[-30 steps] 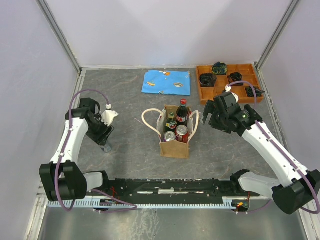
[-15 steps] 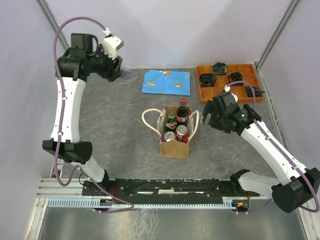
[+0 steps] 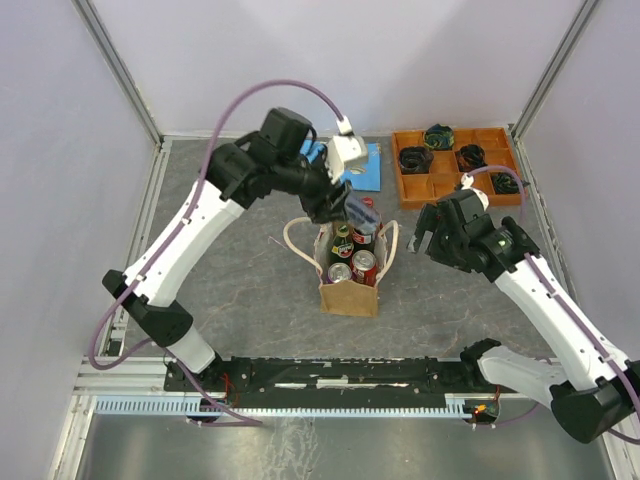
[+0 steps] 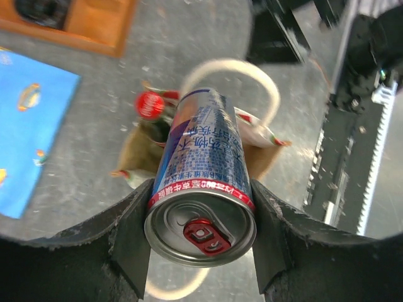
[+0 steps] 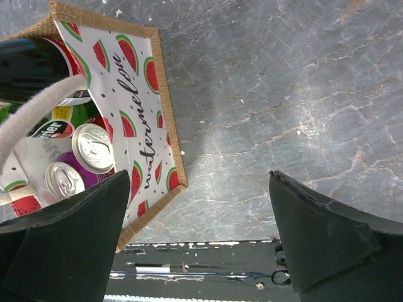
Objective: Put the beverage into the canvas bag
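A blue and silver beverage can (image 4: pixel 203 170) with a red tab sits between the fingers of my left gripper (image 4: pixel 200 221), which is shut on it. In the top view the left gripper (image 3: pixel 352 212) holds the can (image 3: pixel 363 214) just above the back of the canvas bag (image 3: pixel 349 296). The tan bag (image 4: pixel 267 158) stands upright with white rope handles (image 4: pixel 230 65) and holds a red-capped bottle (image 4: pixel 150 105) and several cans. My right gripper (image 3: pixel 424 240) is open just right of the bag. Its wrist view shows the bag's watermelon print (image 5: pixel 140 100) and nothing between the open jaws of that gripper (image 5: pixel 198 233).
A blue cloth (image 3: pixel 371 172) lies behind the bag, partly under the left arm. An orange compartment tray (image 3: pixel 455 178) with black items sits at the back right. A black rail (image 3: pixel 330 375) runs along the near edge. Walls close in left, right and back.
The left arm rose from the table at the left, swung past the back left corner and now holds the can over the bag. The right arm drew slightly right.
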You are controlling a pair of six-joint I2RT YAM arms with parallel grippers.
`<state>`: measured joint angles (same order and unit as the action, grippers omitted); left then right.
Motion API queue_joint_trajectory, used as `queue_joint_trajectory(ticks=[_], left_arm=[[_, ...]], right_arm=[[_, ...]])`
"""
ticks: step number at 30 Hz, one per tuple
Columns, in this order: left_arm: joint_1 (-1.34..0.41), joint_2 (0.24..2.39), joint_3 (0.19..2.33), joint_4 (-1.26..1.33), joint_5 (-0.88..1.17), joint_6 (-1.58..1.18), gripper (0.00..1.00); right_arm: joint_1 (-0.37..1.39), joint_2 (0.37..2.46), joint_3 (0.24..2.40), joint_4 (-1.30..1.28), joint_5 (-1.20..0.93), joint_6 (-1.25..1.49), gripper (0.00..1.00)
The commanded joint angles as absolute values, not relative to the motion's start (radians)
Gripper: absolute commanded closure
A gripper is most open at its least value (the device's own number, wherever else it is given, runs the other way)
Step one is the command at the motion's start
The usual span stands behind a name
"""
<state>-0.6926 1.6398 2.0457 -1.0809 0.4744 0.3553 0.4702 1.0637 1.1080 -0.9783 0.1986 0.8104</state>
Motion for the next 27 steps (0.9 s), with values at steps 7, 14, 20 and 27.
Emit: queue_joint_trajectory(ticks=[7, 14, 20, 27], left_arm=[[-0.843, 1.489, 1.809, -0.936, 0.415, 0.43, 0.97], [-0.89, 1.499, 1.745, -0.932, 0.404, 0.478, 0.97], [-0.905, 1.513, 1.689, -0.881, 0.377, 0.491, 0.97], [-0.917, 1.538, 1.681, -0.919, 0.381, 0.528, 0.97]], right_arm=[[0.468, 0.973, 1.063, -1.047, 0.259, 0.85, 0.01], [0.467, 0.973, 1.079, -1.06, 0.273, 0.846, 0.01], [0.466, 0.961, 1.079, -1.07, 0.286, 0.848, 0.01], [0.466, 0.943, 1.075, -1.086, 0.303, 0.845, 0.01]])
